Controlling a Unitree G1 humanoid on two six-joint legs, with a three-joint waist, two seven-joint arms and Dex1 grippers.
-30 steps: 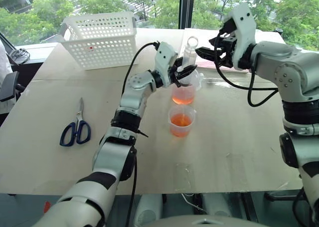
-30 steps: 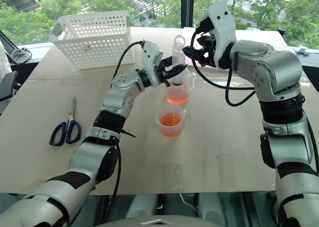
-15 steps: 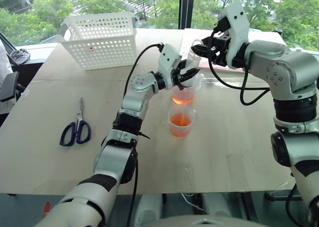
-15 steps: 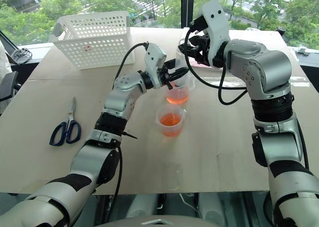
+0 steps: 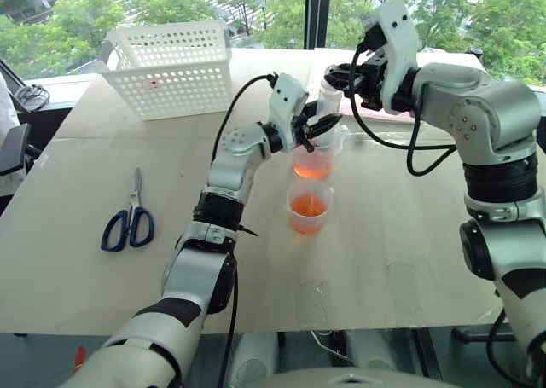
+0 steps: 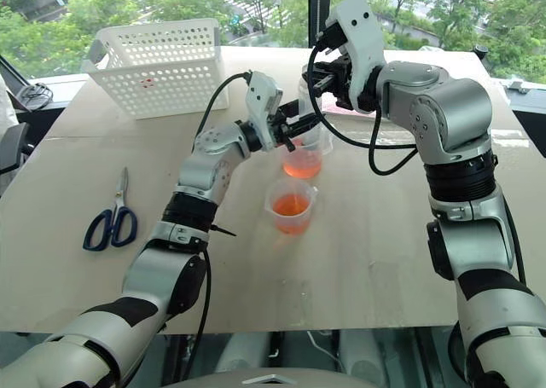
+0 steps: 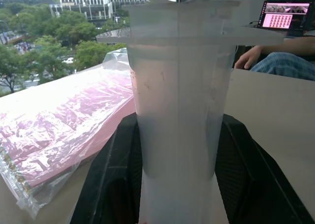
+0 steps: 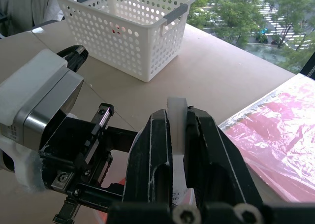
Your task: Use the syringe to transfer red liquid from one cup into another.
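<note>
Since a second ago the right gripper (image 5: 343, 78) has swung in from beside the syringe (image 7: 177, 111) and closed its black fingers (image 8: 170, 150) on the white plunger top, while the left gripper (image 5: 317, 124) stays clamped round the clear barrel, holding it upright with its nozzle down in the far cup (image 5: 314, 161) of red liquid; the near cup (image 5: 308, 207) stands just in front on the table (image 5: 409, 234). Judging by its look, the syringe is light, stiff and slick plastic, so the barrel wants a firm hold below its flange; the plunger flange, thin and narrow, should be pinched squarely and pulled straight, lest the thin cup tip.
</note>
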